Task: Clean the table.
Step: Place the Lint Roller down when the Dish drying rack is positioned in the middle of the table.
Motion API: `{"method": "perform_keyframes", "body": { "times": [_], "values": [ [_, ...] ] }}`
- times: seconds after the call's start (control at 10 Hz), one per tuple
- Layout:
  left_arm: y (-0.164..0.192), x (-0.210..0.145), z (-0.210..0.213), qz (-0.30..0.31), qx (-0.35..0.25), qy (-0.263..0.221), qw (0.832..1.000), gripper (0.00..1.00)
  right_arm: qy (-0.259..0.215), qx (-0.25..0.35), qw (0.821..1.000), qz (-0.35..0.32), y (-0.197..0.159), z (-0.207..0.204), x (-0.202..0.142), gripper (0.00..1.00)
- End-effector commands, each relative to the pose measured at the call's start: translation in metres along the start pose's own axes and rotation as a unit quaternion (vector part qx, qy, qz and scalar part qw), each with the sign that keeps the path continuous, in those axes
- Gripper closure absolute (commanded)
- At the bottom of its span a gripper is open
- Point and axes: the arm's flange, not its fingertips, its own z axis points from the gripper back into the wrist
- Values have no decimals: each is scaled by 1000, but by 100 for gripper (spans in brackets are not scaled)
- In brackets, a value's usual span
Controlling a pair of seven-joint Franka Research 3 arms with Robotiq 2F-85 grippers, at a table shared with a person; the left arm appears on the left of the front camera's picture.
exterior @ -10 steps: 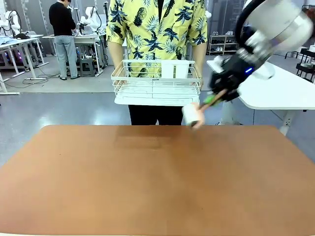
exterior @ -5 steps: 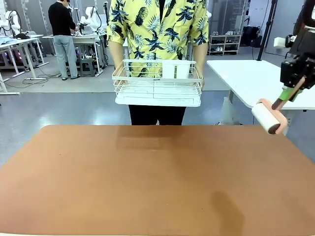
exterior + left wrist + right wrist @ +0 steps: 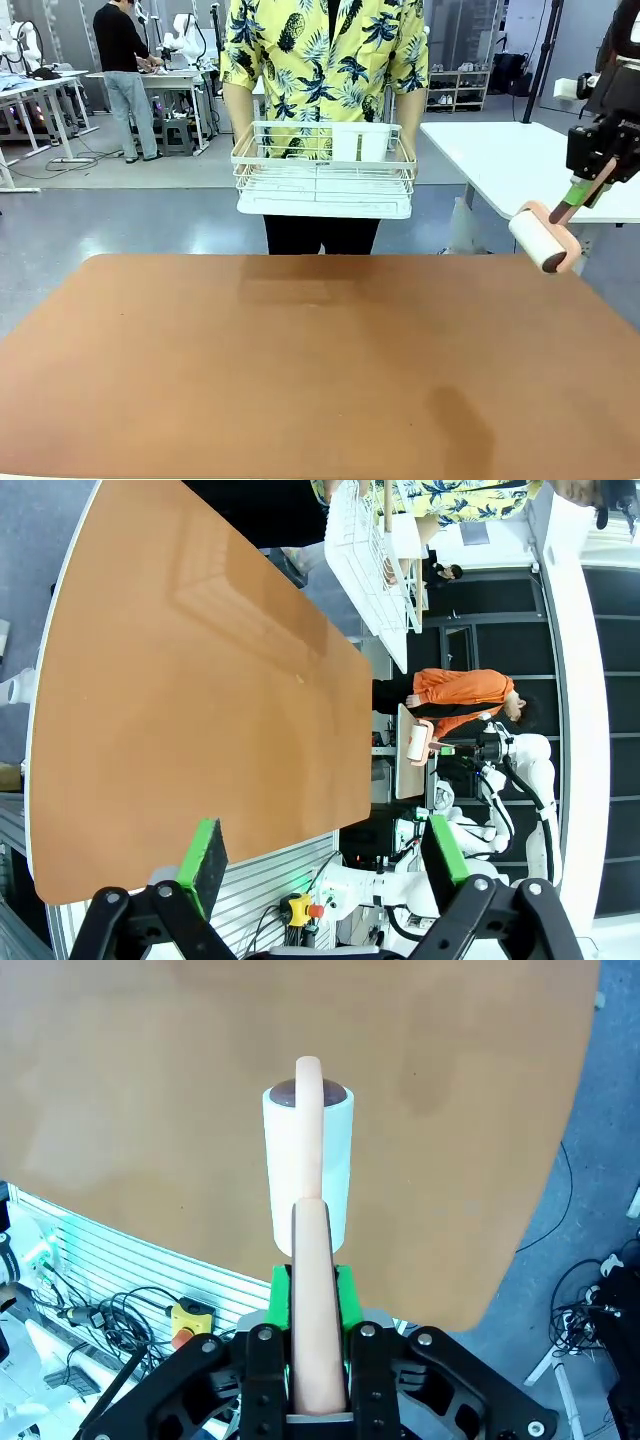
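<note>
One second ago the right end effector [image 3: 580,189] was mid-worktop [image 3: 300,370] by the person's wire rack [image 3: 325,170]. Now it hangs above the right side, clamped on the lint roller [image 3: 545,238], no contact. The left end effector [image 3: 320,855] gapes empty. Likely lining up a pass.

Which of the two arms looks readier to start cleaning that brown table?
Right: the right end effector is shut on the lint roller near the table; the left end effector is open and empty.
</note>
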Motion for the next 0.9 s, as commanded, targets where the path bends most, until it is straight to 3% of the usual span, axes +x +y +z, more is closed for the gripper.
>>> {"method": "perform_keyframes", "body": {
  "times": [0.0,0.8],
  "values": [
    [1,1,4,-11,-12,-3,1000,0,2,3,1000,0,2,3,1,79],
    [1,1,4,-11,-12,-3,1000,0,2,3,1000,0,2,3,1,79]
  ]
}}
